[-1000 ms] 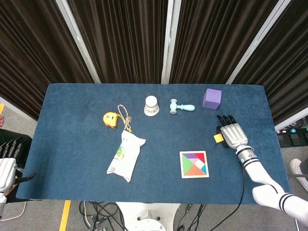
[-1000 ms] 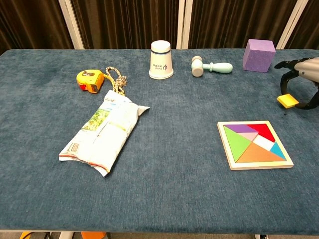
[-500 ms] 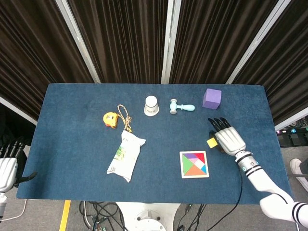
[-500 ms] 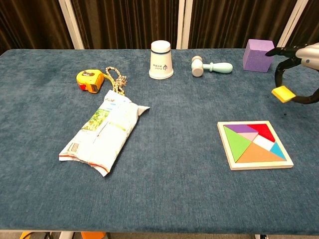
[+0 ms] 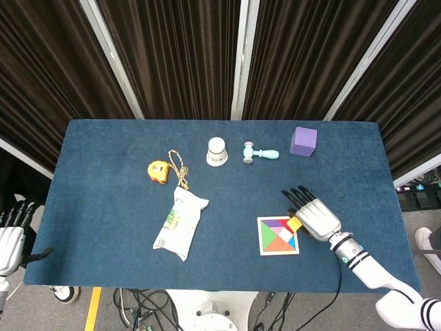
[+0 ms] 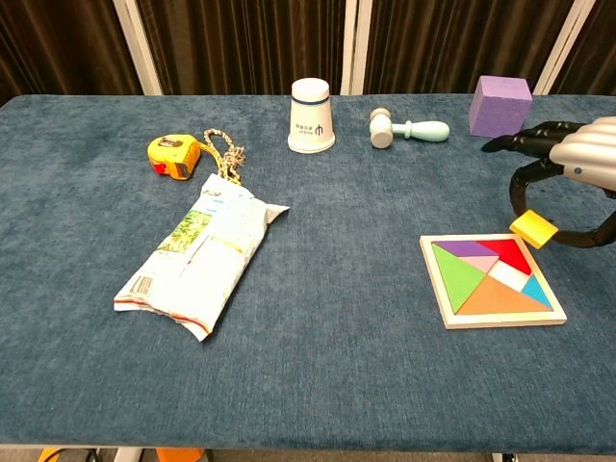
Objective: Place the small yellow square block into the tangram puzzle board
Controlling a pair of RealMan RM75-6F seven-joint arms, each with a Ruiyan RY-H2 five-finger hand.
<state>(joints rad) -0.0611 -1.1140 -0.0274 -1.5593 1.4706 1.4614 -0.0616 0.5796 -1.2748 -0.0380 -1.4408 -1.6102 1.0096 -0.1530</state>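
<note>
Above the upper right corner of the tangram puzzle board (image 6: 492, 280), your right hand (image 5: 315, 217) pinches the small yellow square block (image 6: 534, 229) between the thumb and a fingertip, the other fingers (image 6: 521, 141) spread forward. From the chest view the block hangs tilted, clear of the board's surface, just over its right-hand rim. From the head view the same block (image 5: 294, 224) shows against the board's top right edge, with your palm just to its right and the wrist and forearm running off toward the lower right.

On the board you can see coloured pieces already seated: green on the left, orange along the bottom, red and purple along the top, and a blue sliver at the right. You can tell from either view which slot is open for the square: the bare white patch right of centre.

Your left hand (image 5: 9, 238) sits off the table's near left corner, low at the frame's edge, fingers apart and holding nothing.

Further out on the blue table (image 6: 327, 385), a purple cube (image 6: 500, 106) stands at the far right, beyond your right hand. A pale blue toy hammer (image 6: 406, 128) lies beside a white paper cup (image 6: 311, 115) at the far middle. To the left you have a yellow tape measure (image 6: 174, 156) with a braided cord (image 6: 227, 152) touching it, and just nearer, a crumpled snack bag (image 6: 200, 254) lying flat.
</note>
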